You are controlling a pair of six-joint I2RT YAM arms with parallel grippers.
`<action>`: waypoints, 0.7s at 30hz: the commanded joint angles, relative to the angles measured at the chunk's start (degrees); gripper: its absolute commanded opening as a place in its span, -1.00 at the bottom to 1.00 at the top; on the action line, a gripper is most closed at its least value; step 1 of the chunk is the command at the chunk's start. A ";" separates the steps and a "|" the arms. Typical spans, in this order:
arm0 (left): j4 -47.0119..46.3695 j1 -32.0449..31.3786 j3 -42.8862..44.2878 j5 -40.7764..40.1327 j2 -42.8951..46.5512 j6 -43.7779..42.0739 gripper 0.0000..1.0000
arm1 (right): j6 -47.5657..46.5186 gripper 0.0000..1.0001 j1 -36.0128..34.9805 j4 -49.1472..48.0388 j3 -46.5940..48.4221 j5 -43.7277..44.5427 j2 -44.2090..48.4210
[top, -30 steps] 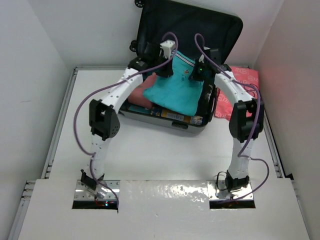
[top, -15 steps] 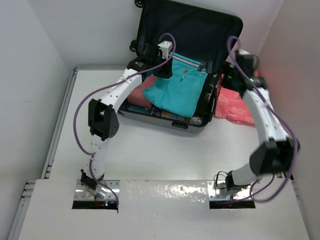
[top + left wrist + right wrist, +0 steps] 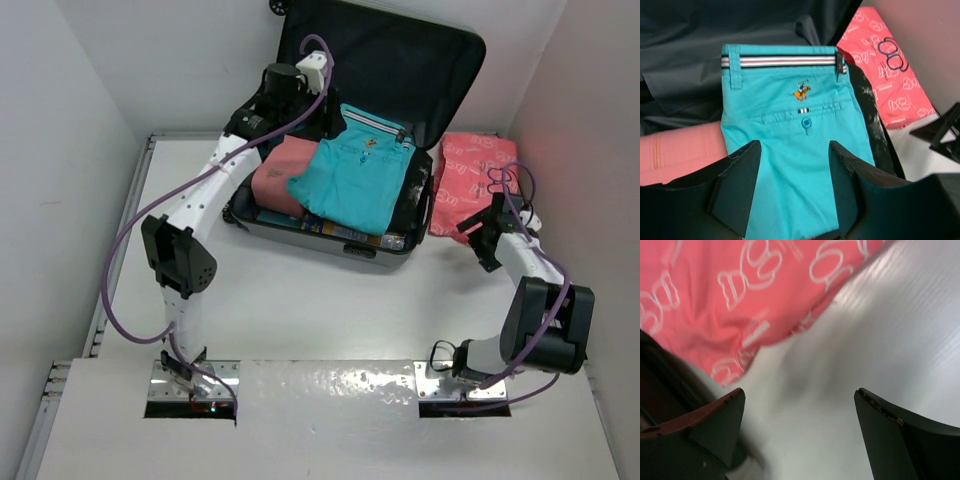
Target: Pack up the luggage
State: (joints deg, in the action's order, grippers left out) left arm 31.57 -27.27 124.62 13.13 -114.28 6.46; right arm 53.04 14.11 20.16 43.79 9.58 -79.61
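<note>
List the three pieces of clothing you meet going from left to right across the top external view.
pink folded garment → teal shorts, both in the open luggage → coral printed cloth on the table beside it.

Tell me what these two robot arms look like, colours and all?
The left arm and right arm both have white links joined by bulky black joint housings. A purple cable loops loosely along each. Each stands on a shiny metal plate. The left gripper and right gripper each have two dark, wedge-shaped fingers.
</note>
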 commanded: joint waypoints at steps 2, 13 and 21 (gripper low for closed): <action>1.82 0.90 -2.27 1.38 3.45 -0.13 0.08 | 7.43 0.80 -0.05 -13.90 -0.55 6.93 -2.91; 1.65 5.03 -5.35 2.78 4.68 1.89 0.07 | 15.69 0.93 0.83 -26.58 -0.99 6.32 -14.33; 1.47 5.38 -5.26 3.05 5.03 2.33 0.07 | 19.03 0.01 0.83 -23.60 -2.04 9.49 -17.33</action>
State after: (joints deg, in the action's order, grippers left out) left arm 34.74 -22.02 119.13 15.25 -113.21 8.05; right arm 69.08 14.55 -3.77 42.06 16.71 -96.31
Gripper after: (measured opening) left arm 0.538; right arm 0.565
